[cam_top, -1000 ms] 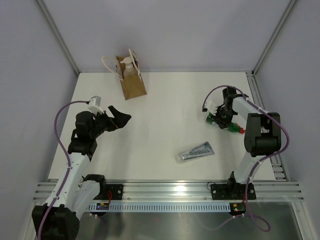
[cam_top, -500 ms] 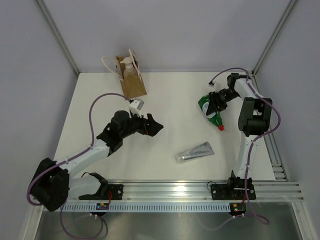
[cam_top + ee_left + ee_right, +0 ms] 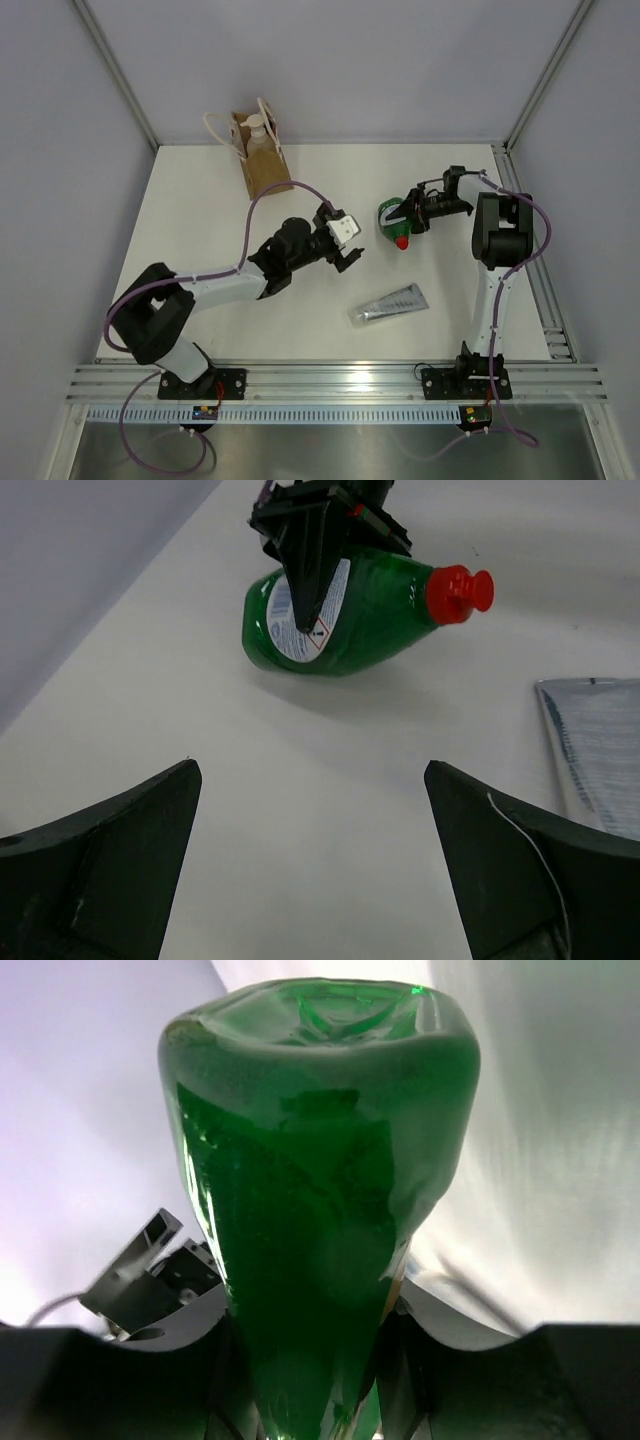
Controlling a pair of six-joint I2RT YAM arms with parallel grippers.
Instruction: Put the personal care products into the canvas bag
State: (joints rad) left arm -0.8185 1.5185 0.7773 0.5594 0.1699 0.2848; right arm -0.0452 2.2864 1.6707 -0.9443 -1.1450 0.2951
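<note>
The green squeeze bottle [image 3: 350, 615], clamped in the right gripper [image 3: 408, 212] right of centre, bears a white label [image 3: 336, 592], wording unreadable. The left gripper [image 3: 310, 780] gapes wide, empty.

top: overhead, far, whole table [image 3: 190, 200] | left wrist: low, facing green bottle [image 3: 380, 610] | right wrist: pressed against same bottle

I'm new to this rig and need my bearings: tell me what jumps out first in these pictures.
The green red-capped squeeze bottle stands out, clamped sideways by the fingers of the right gripper right of centre, with the open left gripper facing it. Then the canvas bag at the far left, a beige pump bottle standing in it, and the silver-grey flat tube lying near the front.
</note>
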